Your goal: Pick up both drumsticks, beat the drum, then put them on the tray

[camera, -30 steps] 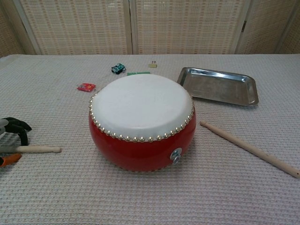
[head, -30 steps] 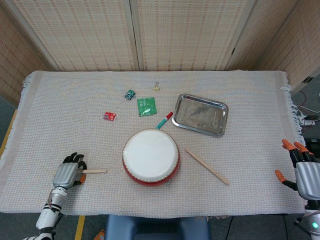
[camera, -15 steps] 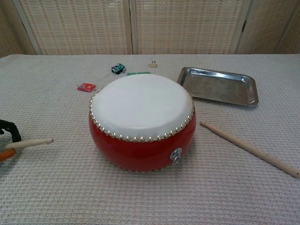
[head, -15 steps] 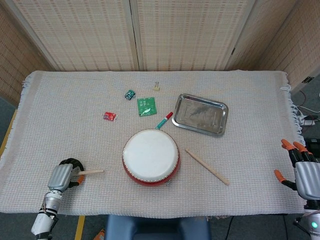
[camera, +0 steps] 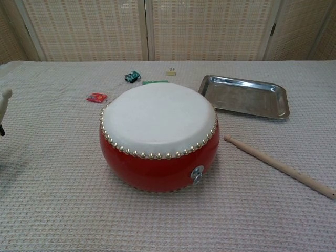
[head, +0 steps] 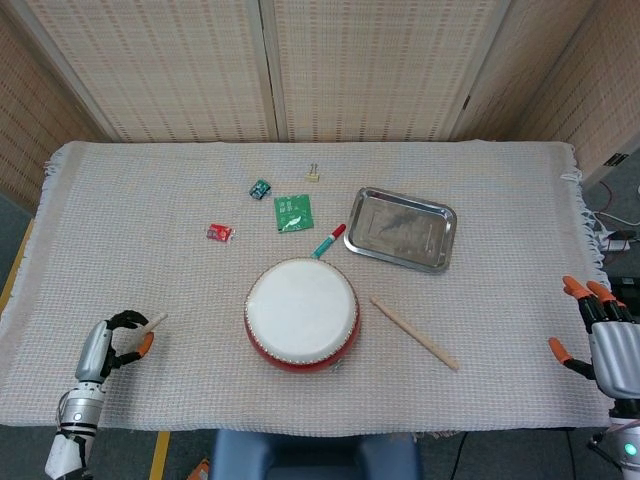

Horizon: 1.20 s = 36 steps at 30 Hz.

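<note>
A staged robot test room rather than a home. A table point(head: 500, 200) is draped in a cream woven cloth and backed by folding screens point(head: 270, 65) of pale woven panels that wall off the space. Cables and a white socket strip point(head: 612, 238) lie on the grey floor at right. Yellow floor tape point(head: 12, 270) runs beside the table's left edge.

Bright, even, sharp (soft shadows only).

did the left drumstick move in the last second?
Yes. The left hand has lifted the left drumstick off the cloth and drawn it left, away from the drum.
</note>
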Motion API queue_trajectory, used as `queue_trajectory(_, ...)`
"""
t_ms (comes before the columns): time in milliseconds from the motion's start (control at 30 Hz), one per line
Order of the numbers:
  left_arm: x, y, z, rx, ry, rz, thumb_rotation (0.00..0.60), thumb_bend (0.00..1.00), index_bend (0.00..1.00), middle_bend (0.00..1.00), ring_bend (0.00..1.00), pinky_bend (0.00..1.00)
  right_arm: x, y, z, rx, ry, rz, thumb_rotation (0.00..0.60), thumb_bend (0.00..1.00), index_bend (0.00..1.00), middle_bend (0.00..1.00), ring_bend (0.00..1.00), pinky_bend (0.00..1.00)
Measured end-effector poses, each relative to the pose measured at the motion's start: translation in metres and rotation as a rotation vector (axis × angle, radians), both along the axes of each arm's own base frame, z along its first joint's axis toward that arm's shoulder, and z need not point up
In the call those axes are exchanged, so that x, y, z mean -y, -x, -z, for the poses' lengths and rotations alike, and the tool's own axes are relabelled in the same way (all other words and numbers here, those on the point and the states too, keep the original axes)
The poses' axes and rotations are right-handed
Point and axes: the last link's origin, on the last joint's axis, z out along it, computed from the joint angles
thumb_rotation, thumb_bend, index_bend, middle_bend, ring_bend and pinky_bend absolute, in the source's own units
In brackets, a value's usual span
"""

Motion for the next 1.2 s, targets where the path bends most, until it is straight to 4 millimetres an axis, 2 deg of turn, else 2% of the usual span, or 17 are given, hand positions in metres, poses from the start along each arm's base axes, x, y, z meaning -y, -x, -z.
queue_trajectory(400, -0.006, 0.003, 0.005, 0.734, 0.1, -0.142, 0.6, 0.43, 0.56, 0.46, 0.36, 0.43, 0.002, -0.005, -0.011, 0.008, 0.027, -0.004, 0.6, 0.17, 0.11, 0.22, 0.1, 0.26)
queue_trajectory(500, -0.008, 0.005, 0.008, 0.862, 0.134, -0.17, 0.6, 0.43, 0.54, 0.46, 0.36, 0.43, 0.003, -0.007, -0.014, 0.003, 0.035, -0.008, 0.6, 0.17, 0.11, 0.22, 0.1, 0.26)
queue_trajectory(733, -0.014, 0.013, 0.013, 0.967, 0.171, -0.176, 0.6, 0.44, 0.48, 0.45, 0.36, 0.44, 0.003, -0.008, -0.014, 0.003, 0.035, -0.001, 0.6, 0.17, 0.11, 0.22, 0.1, 0.26)
queue_trajectory(1000, -0.016, 0.014, 0.016, 1.02, 0.194, -0.161, 0.6, 0.45, 0.23, 0.42, 0.36, 0.44, 0.002, -0.006, -0.013, 0.004, 0.034, 0.009, 0.6, 0.17, 0.11, 0.22, 0.1, 0.26)
queue_trajectory(1100, -0.016, 0.014, 0.017, 1.024, 0.202, -0.146, 0.6, 0.45, 0.24, 0.42, 0.37, 0.5, 0.003, -0.007, -0.013, 0.002, 0.035, 0.007, 0.6, 0.17, 0.11, 0.22, 0.1, 0.26)
queue_trajectory(1200, -0.016, 0.013, 0.018, 1.02, 0.196, -0.133, 0.6, 0.45, 0.29, 0.45, 0.42, 0.56, 0.002, -0.008, -0.013, 0.003, 0.037, 0.003, 0.6, 0.17, 0.11, 0.22, 0.1, 0.26)
